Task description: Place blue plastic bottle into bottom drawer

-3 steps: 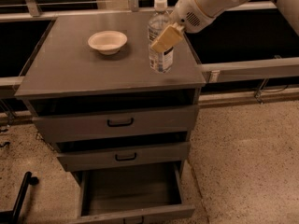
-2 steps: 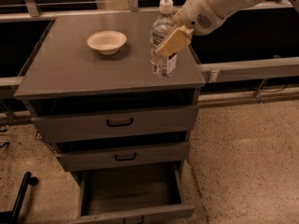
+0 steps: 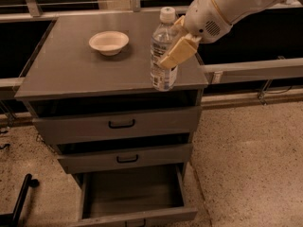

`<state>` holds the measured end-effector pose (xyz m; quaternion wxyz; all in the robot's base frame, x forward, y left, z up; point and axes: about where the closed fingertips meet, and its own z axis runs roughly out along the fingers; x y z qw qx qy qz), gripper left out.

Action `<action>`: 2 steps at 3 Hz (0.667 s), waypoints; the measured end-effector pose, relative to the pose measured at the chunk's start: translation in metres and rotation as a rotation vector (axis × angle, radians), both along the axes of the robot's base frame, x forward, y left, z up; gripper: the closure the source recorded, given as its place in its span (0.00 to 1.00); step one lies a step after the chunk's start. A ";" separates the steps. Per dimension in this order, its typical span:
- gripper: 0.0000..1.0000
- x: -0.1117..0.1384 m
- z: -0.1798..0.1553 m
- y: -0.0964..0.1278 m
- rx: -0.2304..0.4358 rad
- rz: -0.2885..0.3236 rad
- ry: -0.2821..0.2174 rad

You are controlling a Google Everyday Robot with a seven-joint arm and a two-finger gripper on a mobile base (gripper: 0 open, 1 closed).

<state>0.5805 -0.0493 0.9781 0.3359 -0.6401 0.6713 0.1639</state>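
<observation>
The blue plastic bottle (image 3: 162, 41) is clear with a white cap and a white label. It stands upright at the front right edge of the grey cabinet top (image 3: 71, 70). My gripper (image 3: 170, 55) reaches in from the upper right and is shut on the bottle's middle, with one tan finger (image 3: 179, 51) across its front. I cannot tell whether the bottle's base rests on the top or hangs just above it. The bottom drawer (image 3: 132, 190) is pulled open below, its flat grey floor bare.
A shallow cream bowl (image 3: 109, 42) sits on the cabinet top to the left of the bottle. The two upper drawers (image 3: 118, 124) are nearly shut, each with a dark gap above it. A rail (image 3: 251, 67) runs behind on the right. A black bar (image 3: 21, 197) stands on the speckled floor at lower left.
My gripper has carried the bottle from the right side of the cabinet top toward its front edge. The bowl and drawers have not moved.
</observation>
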 end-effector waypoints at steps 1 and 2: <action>1.00 -0.013 -0.022 0.007 0.002 0.016 0.021; 1.00 -0.034 -0.056 0.018 0.012 0.032 0.029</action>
